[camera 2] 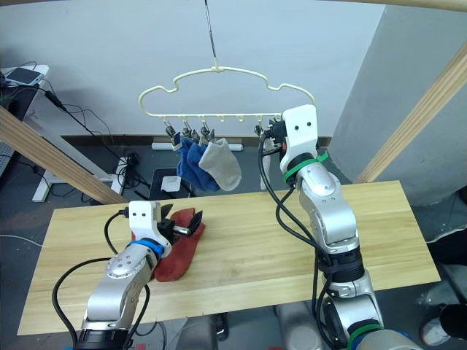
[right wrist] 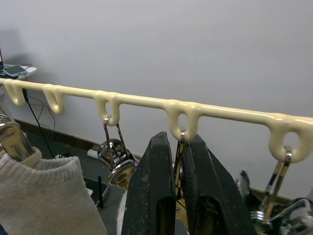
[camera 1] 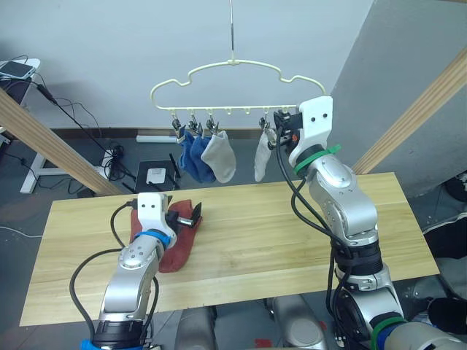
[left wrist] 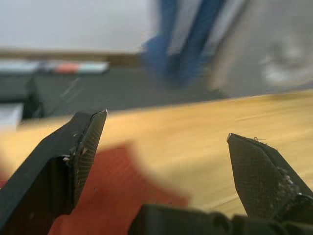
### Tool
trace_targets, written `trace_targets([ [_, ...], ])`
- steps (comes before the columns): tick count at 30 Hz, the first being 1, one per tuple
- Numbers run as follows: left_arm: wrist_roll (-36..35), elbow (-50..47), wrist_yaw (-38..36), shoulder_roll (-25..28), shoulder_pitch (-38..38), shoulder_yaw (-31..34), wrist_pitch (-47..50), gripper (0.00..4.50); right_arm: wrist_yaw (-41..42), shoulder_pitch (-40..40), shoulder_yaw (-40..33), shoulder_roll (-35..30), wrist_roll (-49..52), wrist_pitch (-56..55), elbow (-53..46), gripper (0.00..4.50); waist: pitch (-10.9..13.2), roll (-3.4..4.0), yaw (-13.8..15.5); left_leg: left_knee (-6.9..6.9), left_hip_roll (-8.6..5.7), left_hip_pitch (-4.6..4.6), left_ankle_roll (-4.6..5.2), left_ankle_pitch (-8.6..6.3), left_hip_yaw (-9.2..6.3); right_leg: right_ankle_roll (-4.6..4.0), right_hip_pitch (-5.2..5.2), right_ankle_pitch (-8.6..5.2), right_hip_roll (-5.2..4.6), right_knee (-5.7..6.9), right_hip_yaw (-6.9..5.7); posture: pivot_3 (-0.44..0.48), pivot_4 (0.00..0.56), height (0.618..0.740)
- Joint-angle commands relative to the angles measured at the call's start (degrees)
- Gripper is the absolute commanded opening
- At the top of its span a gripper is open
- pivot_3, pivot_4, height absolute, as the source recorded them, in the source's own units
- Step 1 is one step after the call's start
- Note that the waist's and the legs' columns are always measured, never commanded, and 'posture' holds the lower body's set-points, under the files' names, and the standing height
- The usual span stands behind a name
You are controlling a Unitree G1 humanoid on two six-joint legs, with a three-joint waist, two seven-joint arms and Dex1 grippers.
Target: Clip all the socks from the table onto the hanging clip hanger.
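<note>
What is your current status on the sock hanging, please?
Left gripper open over rust-red socks on table. Right gripper shut on a clip of clip hanger. Two blue, two grey socks hung. Nothing in the way.

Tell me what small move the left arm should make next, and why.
Probably lower the left gripper and close it on the rust-red sock. Its fingers are open just above that sock on the table, while the right gripper is shut on a clip of the clip hanger, seemingly waiting for a sock.
</note>
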Motion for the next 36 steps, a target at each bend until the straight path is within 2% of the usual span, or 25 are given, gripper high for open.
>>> trace_targets([
  [1, 1.02, 1.88, 0.67, -0.05, 0.17, -0.76, 2.03, 4.47, 0.54, -0.51, 0.18, -0.16, 0.22, -0.02, -2.23, 0.00, 0.00, 0.00, -0.02, 0.00, 0.00, 0.00, 0.00, 0.00, 0.00, 0.00, 0.00, 0.00, 0.00, 0.00, 0.00, -0.263, 0.308, 0.732],
  [9, 2.71, 9.12, -0.50, 0.21, -2.37, -3.03, 2.06, 4.47, 0.73, -0.50, 0.20, -0.24, 0.24, 0.44, -2.68, 0.00, 0.00, 0.00, -0.10, -0.02, 0.01, 0.00, 0.00, 0.00, 0.00, -0.01, 0.00, 0.00, 0.01, 0.00, 0.00, -0.276, 0.306, 0.732],
  [13, 1.89, 11.22, -1.26, 0.33, -3.52, -2.82, 5.61, 4.47, 0.76, -0.38, 0.31, -0.19, 0.06, 0.74, -3.03, 0.00, -0.01, 0.00, -0.15, 0.00, 0.00, 0.03, 0.00, 0.00, 0.00, 0.00, 0.02, 0.00, 0.01, 0.02, 0.00, -0.283, 0.306, 0.732],
  [14, 2.09, 11.22, -1.20, 0.47, -3.37, -2.87, 5.82, 4.09, 0.76, -0.37, 0.30, -0.20, 0.04, 0.83, -3.11, 0.00, -0.01, 0.00, -0.17, 0.00, 0.00, 0.05, 0.00, 0.00, 0.00, 0.00, 0.03, 0.00, 0.01, 0.03, 0.00, -0.283, 0.306, 0.732],
  [15, 2.42, 11.20, -1.89, 1.02, -3.12, -3.45, 5.86, 3.92, 0.78, -0.34, 0.31, -0.22, 0.03, 0.88, -3.18, 0.00, -0.01, 0.00, -0.20, -0.01, 0.01, 0.06, 0.00, 0.00, 0.00, 0.00, 0.03, 0.00, 0.01, 0.03, 0.00, -0.284, 0.305, 0.732],
  [24, 1.55, 10.93, -5.14, 2.01, -2.28, -3.99, 7.64, 1.36, 0.71, -0.25, 0.29, -0.24, -0.09, 0.87, -3.37, 0.00, -0.03, 0.02, -0.23, -0.01, 0.01, 0.08, 0.00, 0.00, 0.01, 0.00, 0.05, 0.00, 0.01, 0.02, 0.01, -0.285, 0.304, 0.732],
  [29, -0.10, 8.69, -17.03, 3.98, -4.59, -9.45, 0.94, 0.05, 0.48, -0.31, -0.19, -0.25, 0.04, 1.13, -3.43, 0.00, -0.03, 0.03, -0.18, -0.02, 0.01, 0.08, -0.01, 0.00, 0.04, 0.00, 0.04, 0.00, 0.01, 0.01, 0.02, -0.293, 0.310, 0.732],
  [33, -1.17, 7.69, -25.72, 3.50, -11.43, -14.04, -5.90, 0.02, 0.29, -0.35, -0.71, -0.30, 0.31, 1.76, -3.92, 0.00, -0.02, 0.02, 0.07, -0.01, -0.04, -0.01, -0.01, 0.00, 0.03, 0.00, 0.02, 0.00, -0.05, -0.04, -0.01, -0.297, 0.311, 0.732],
  [36, -3.56, 6.72, -29.11, 1.12, -16.23, -15.70, -6.68, 0.02, 0.13, -0.37, -0.96, -0.30, 0.42, 2.43, -4.64, 0.00, -0.02, 0.02, -0.16, -0.02, -0.02, -0.02, -0.01, 0.00, 0.03, 0.00, 0.01, 0.00, -0.02, -0.03, 0.00, -0.297, 0.311, 0.732],
])
